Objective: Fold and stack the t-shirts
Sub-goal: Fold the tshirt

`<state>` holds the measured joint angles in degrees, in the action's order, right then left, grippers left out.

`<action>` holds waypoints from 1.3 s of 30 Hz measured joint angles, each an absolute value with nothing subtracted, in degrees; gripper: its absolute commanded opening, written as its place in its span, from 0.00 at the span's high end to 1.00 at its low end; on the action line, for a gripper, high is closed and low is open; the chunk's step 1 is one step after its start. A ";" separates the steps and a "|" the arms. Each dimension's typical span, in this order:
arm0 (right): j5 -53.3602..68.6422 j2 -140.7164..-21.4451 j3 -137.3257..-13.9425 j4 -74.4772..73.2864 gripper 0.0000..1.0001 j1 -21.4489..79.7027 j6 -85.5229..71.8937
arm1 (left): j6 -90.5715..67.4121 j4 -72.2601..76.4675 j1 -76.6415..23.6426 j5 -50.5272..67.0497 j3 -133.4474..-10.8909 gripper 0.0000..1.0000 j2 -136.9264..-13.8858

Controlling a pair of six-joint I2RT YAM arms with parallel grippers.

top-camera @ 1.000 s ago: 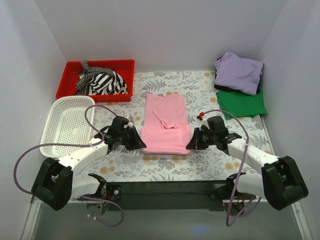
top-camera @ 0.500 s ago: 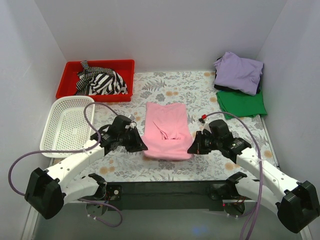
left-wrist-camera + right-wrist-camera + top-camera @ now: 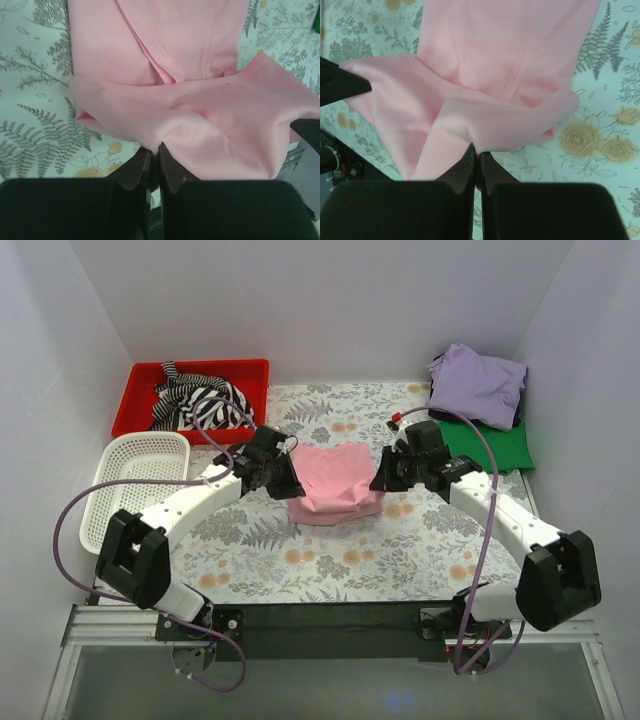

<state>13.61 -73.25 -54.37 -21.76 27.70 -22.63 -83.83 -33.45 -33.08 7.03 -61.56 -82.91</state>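
Fold stood half done: left gripper and right gripper both pinched shut on the pink tee; lavender tee lay atop green tee.

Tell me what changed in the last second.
The left gripper and right gripper, shut on the near hem of the pink t-shirt, carried it away from the bases, folding the shirt over itself. The lavender t-shirt, green t-shirt, red tray and white basket stayed put.

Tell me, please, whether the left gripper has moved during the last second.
Yes. The left gripper, shut on the pink t-shirt, moved towards the back wall, nearer the red tray.
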 measured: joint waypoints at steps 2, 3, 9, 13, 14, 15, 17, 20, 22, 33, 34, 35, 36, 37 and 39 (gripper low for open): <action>14.06 -77.30 -56.90 -21.71 0.95 26.15 -21.47 | -83.15 -33.50 -31.88 6.70 -63.53 1.00 -85.78; 14.33 -79.15 -58.19 -21.78 0.96 25.52 -20.88 | -82.74 -33.39 -31.00 6.57 -64.60 1.00 -87.33; 17.96 -88.97 -65.58 -21.61 0.97 21.82 -18.68 | -80.86 -32.80 -24.97 6.79 -71.48 1.00 -95.42; 21.19 -95.53 -70.74 -21.02 0.98 19.40 -17.56 | -79.92 -31.92 -22.02 7.70 -77.67 1.00 -101.56; 21.89 -97.38 -72.14 -20.97 0.98 18.85 -17.34 | -79.70 -31.83 -21.56 8.14 -79.44 1.00 -103.33; 22.59 -99.18 -73.56 -20.88 0.98 18.37 -17.12 | -79.48 -31.70 -21.30 8.60 -80.84 1.00 -104.77; 23.75 -102.48 -75.96 -20.67 0.99 17.50 -16.67 | -79.05 -31.00 -20.86 9.47 -83.90 1.00 -108.36; 25.56 -106.87 -79.53 -20.71 0.99 16.32 -16.29 | -78.59 -30.74 -20.29 10.61 -87.39 1.00 -112.73; 26.61 -109.67 -82.08 -20.88 0.99 15.66 -16.23 | -78.41 -30.70 -19.84 11.42 -88.88 1.00 -116.07; 27.94 -122.74 -95.94 -19.33 0.49 12.84 -14.79 | -78.41 -26.85 -13.96 18.22 -101.25 0.73 -129.19; 27.31 -123.00 -96.33 -19.00 0.48 12.62 -14.59 | -78.54 -26.09 -13.52 18.65 -102.67 0.71 -129.97; 26.83 -123.02 -96.33 -18.70 0.46 12.38 -14.31 | -78.65 -25.34 -13.10 18.79 -103.50 0.69 -130.23; 26.44 -122.85 -96.33 -18.31 0.45 12.08 -13.89 | -78.74 -25.15 -12.58 18.85 -104.12 0.68 -130.23; 26.00 -122.61 -96.33 -17.82 0.44 11.79 -13.50 | -78.76 -24.95 -12.16 18.85 -104.79 0.67 -130.21; 25.67 -121.67 -96.33 -17.12 0.44 11.38 -12.86 | -78.74 -23.68 -11.57 18.92 -105.51 0.66 -130.02</action>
<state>25.67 -121.67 -96.33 -17.12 11.38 -12.86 -78.74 -23.68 -11.57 18.92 -105.51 -130.02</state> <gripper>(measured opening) 0.557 0.332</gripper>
